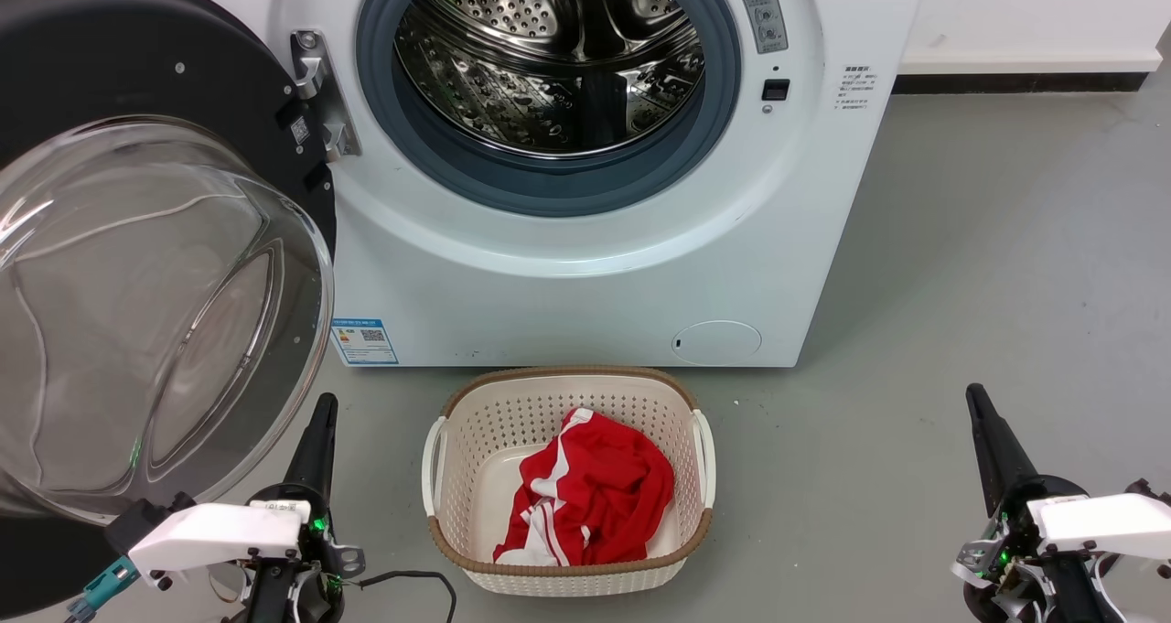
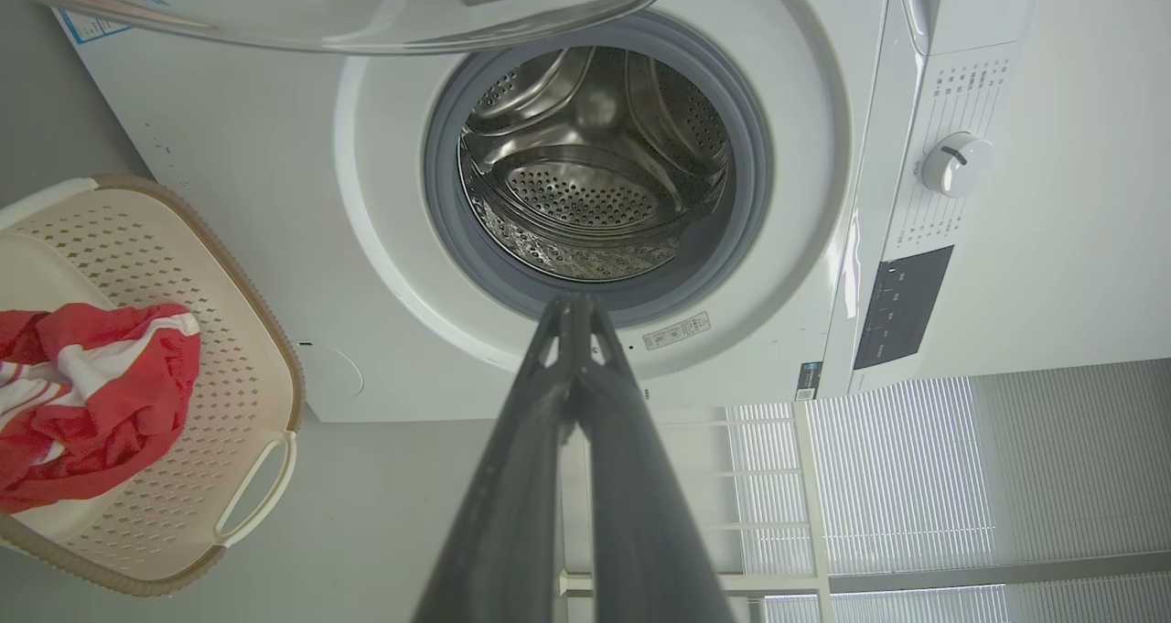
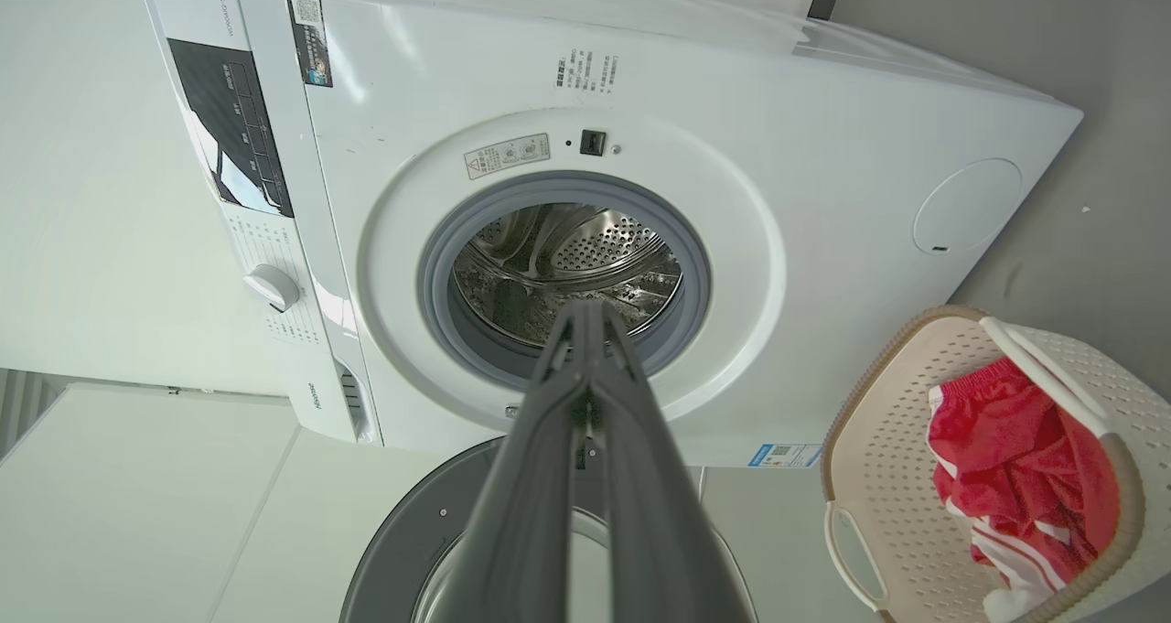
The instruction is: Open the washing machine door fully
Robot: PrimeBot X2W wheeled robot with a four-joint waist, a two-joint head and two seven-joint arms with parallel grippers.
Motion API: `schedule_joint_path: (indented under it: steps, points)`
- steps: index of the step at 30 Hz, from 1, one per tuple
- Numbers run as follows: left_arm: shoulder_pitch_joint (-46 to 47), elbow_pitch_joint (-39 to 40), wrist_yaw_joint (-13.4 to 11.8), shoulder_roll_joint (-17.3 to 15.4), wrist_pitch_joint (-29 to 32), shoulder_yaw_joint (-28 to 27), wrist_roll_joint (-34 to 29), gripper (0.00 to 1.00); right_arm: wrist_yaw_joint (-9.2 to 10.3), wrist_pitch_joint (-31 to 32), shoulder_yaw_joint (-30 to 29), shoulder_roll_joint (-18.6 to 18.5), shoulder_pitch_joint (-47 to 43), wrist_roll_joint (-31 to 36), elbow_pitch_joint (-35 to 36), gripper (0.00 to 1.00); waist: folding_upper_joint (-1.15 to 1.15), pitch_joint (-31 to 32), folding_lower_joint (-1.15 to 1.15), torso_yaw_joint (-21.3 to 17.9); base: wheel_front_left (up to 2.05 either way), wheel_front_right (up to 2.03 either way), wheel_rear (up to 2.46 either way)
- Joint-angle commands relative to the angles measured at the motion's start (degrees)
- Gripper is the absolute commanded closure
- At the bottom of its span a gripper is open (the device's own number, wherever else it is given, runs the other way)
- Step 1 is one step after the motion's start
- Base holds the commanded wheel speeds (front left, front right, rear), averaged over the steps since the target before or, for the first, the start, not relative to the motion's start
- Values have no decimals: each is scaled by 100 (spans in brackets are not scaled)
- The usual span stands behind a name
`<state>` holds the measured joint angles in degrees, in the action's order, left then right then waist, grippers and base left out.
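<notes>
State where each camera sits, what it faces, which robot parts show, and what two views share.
Head view: from the head, down at the washing machine, open door, basket; left hand, right hand below.
Left wrist view: left wrist, facing the drum; left fingers shut.
Right wrist view: right wrist, facing the drum; right fingers shut.
Shared: drum, basket.

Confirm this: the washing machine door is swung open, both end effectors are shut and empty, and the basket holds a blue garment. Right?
Not quite: the garment in the basket is red and white, not blue, as the head view shows. The rest holds: the washing machine door is swung open, and the left end effector and right end effector are shut and empty.
</notes>
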<state>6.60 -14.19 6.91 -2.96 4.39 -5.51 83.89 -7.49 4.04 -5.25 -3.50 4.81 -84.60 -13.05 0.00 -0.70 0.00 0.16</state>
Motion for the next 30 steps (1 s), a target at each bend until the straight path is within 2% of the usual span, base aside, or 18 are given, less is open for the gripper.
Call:
schedule_joint_path:
  steps: [1,20,30]
  points:
    - [-23,31,29,6,44,-18,124,100,-1,32,-19,-14,112,-144,-10,100,0,4,0,-1,0,0,0]
    - [-53,20,73,13,234,-123,853,100,0,199,-52,1,168,-853,-105,100,0,50,0,-15,0,0,0]
    - [-55,20,72,12,235,-122,854,100,0,211,-62,13,162,-844,-105,100,0,52,0,-16,0,0,0]
